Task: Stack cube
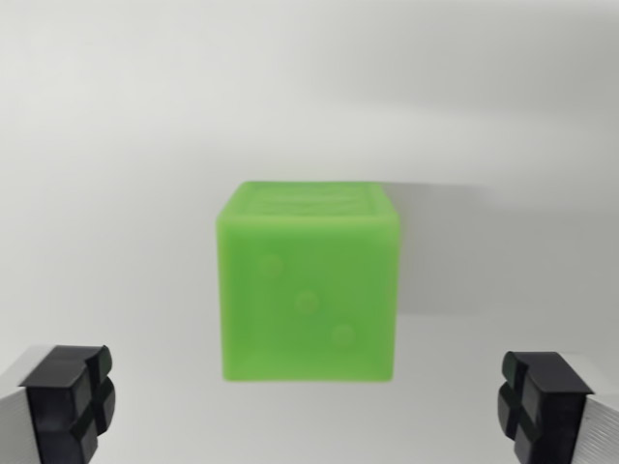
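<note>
No printed text, label, brand or numeral is legible in the wrist view. The only sign present is on the green cube [308,280]: its near face carries three round raised pips set on a diagonal from upper left to lower right, in the manner of a die face showing three. The cube's top face bears some relief pattern, but it is seen too obliquely and too blurred to be read.
</note>
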`<state>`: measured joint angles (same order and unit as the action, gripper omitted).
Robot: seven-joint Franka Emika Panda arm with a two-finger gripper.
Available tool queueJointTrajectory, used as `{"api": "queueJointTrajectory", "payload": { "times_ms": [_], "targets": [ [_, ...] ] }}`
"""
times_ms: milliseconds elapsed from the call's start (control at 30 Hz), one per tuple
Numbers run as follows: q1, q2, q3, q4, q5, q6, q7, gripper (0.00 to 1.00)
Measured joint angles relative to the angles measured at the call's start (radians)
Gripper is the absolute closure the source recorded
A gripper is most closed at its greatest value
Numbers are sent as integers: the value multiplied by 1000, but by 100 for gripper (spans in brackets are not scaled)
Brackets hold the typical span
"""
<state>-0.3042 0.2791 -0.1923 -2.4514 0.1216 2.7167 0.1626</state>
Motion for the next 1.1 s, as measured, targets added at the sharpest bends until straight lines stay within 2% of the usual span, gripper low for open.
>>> {"api": "queueJointTrajectory", "payload": {
  "times_ms": [267,500,800,967,1000,1100],
  "targets": [
    [-18,87,26,14,40,70,-30,0],
    [-36,146,50,28,63,116,-48,0],
    [-57,198,74,43,72,154,-56,0],
    [-64,209,80,47,72,163,-56,0],
    [-65,210,81,47,72,164,-56,100],
    [-66,210,82,47,72,164,-56,100]
  ]
}}
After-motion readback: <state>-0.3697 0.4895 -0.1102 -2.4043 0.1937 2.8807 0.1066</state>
